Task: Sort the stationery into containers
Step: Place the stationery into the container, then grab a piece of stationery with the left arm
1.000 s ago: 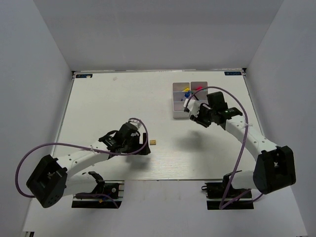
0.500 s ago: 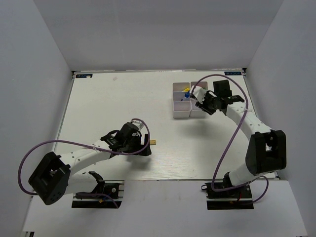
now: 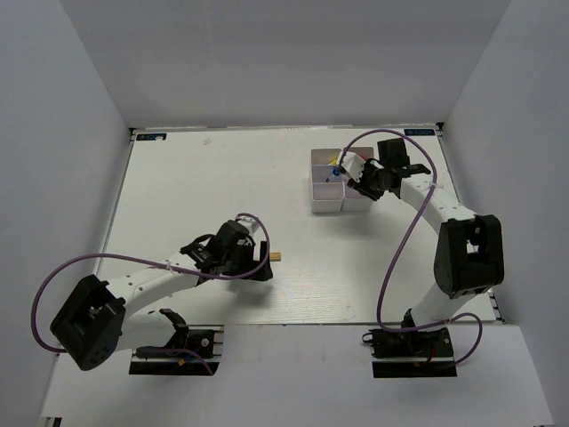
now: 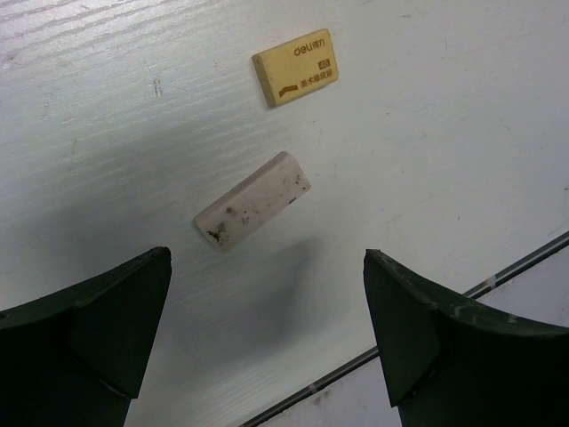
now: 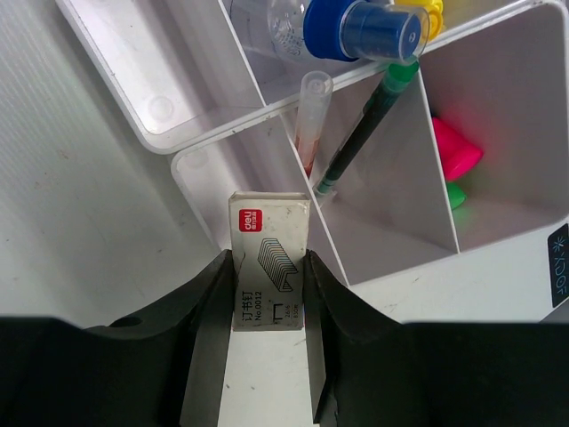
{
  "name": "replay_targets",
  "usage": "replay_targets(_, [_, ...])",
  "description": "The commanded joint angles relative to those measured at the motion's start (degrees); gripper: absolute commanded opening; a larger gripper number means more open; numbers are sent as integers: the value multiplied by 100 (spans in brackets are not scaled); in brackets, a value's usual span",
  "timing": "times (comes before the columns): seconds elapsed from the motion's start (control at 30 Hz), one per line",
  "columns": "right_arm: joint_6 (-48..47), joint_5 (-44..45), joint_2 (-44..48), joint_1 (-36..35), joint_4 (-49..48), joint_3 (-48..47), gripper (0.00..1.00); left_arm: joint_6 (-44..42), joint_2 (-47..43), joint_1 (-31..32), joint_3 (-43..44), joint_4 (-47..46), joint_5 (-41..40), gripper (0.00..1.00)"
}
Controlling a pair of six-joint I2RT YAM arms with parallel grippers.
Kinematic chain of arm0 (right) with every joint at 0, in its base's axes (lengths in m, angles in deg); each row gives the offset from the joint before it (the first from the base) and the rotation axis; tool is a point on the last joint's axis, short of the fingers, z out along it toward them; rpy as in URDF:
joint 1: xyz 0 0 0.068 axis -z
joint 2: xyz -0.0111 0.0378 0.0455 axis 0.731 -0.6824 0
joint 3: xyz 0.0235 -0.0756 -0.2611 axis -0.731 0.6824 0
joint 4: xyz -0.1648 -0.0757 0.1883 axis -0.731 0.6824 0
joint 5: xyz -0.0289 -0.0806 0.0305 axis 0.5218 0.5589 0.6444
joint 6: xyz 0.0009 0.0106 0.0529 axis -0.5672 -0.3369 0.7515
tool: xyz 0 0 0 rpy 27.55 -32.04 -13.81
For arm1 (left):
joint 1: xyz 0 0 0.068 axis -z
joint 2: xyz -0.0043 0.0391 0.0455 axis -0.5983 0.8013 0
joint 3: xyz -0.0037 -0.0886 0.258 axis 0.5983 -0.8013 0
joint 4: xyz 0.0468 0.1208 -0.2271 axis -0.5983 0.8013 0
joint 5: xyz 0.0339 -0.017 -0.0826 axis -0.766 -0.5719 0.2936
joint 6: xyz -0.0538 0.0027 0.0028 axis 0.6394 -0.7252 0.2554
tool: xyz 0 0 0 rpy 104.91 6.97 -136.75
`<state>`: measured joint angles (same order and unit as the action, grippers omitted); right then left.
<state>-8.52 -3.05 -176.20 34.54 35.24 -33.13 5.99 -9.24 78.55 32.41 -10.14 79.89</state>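
My right gripper (image 5: 269,277) is shut on a small white staple box (image 5: 269,258) and holds it over the near compartments of the white tray (image 5: 151,80). The tray holds a blue-capped clear bottle (image 5: 356,28), a thin red pen (image 5: 311,116), a green-black pen (image 5: 364,129) and a pink-tipped highlighter (image 5: 455,147). My left gripper (image 4: 267,267) is open and empty, just short of a dirty white eraser (image 4: 252,199); a tan eraser (image 4: 295,79) lies beyond it. In the top view my left gripper (image 3: 254,263) sits beside the tan eraser (image 3: 277,257), and my right gripper (image 3: 349,172) is over the tray (image 3: 324,197).
The tray stands at the back right of the white table. The table's front edge (image 4: 427,320) runs close behind the left fingers. White enclosure walls stand on three sides. Purple cables loop off both arms.
My right gripper has carried the staple box a little further in from the near edge of the tray. My left gripper edged slightly towards the erasers, then held still.
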Motion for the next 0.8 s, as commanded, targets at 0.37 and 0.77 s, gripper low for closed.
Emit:
replay_targets(0.37, [-128,-46,8,3,-242,-174,62,-81,-66,30,75,52,182,99])
replay_targets(0.77, [767,-1468,1306,21,224,597,12,-608,584,83,602,289,191,79])
